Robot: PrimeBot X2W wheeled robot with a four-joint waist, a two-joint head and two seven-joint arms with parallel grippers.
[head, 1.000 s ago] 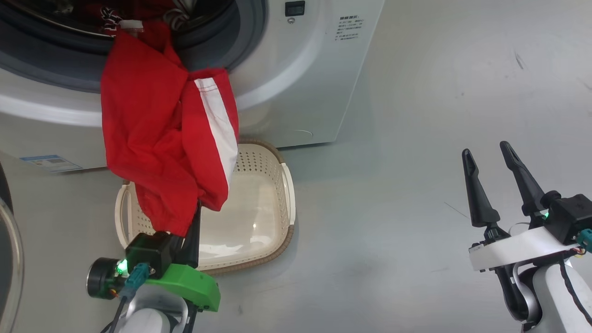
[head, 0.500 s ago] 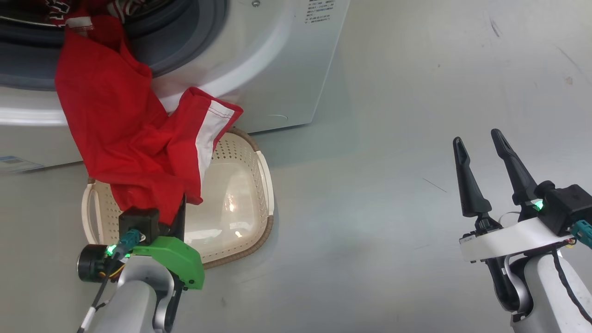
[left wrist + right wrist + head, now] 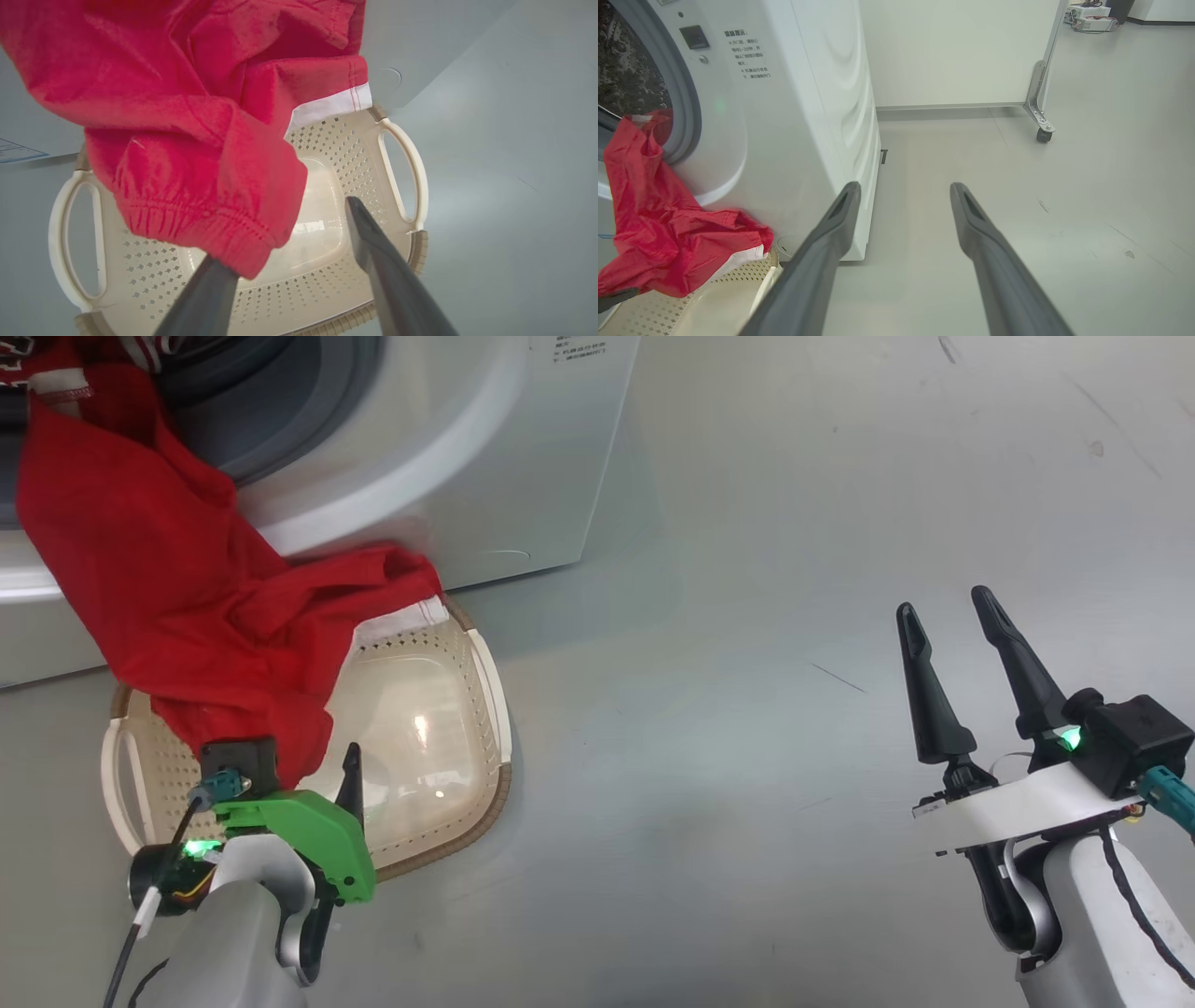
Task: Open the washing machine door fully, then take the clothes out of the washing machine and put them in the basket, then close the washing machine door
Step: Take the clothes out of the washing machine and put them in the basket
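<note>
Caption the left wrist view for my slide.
Left gripper, jaws open, above the basket; red clothes hang over it.

Bright, even light falls from overhead, with no hard shadows. The pale floor [image 3: 747, 616] carries a soft grey shadow just right of the washing machine [image 3: 485, 457], whose front is sharp in the head view. Glare spots shine in the bottom of the basket [image 3: 411, 639] in front of the washing machine. Both wrist views bow straight lines near their edges.
</note>
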